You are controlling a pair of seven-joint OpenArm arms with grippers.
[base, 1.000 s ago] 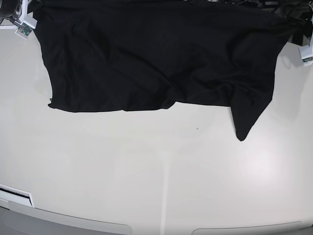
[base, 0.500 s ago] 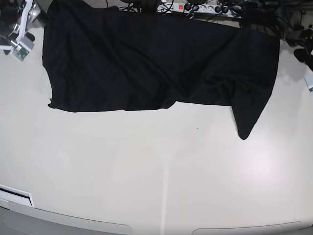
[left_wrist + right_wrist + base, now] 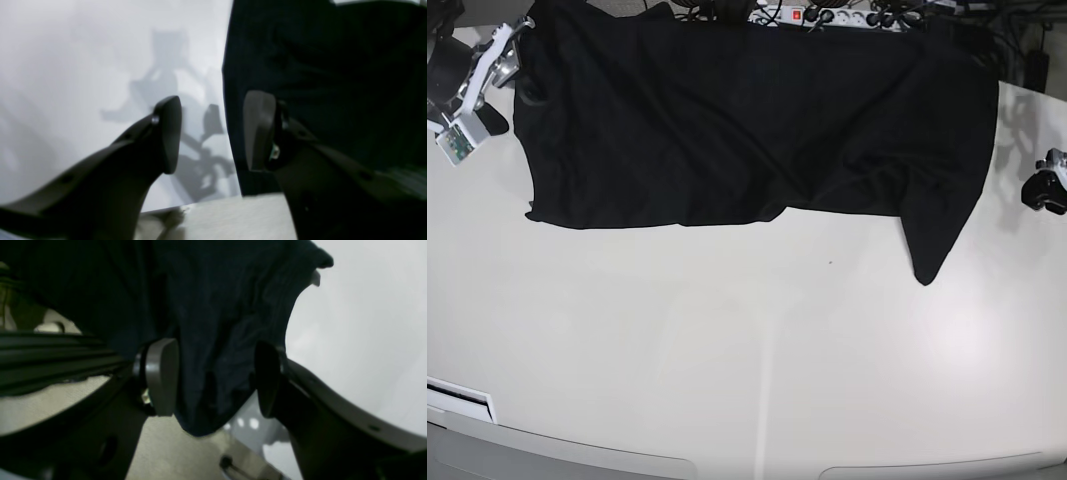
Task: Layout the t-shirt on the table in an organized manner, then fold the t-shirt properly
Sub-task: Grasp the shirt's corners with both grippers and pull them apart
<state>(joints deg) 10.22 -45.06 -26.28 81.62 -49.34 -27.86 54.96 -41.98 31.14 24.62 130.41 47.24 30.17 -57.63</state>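
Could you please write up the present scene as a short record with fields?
garment: black t-shirt, spread wide, unfolded
surface: glossy white table
shirt's near edge: uneven, a pointed flap hanging toward the camera at base view's right
fabric: creased
left tool: open, holding nothing, one finger over the shirt's side edge, the other over bare table
right tool: open, holding nothing, above the shirt's edge
folding: not yet done

no readable text, no legible labels, no numbers or signs
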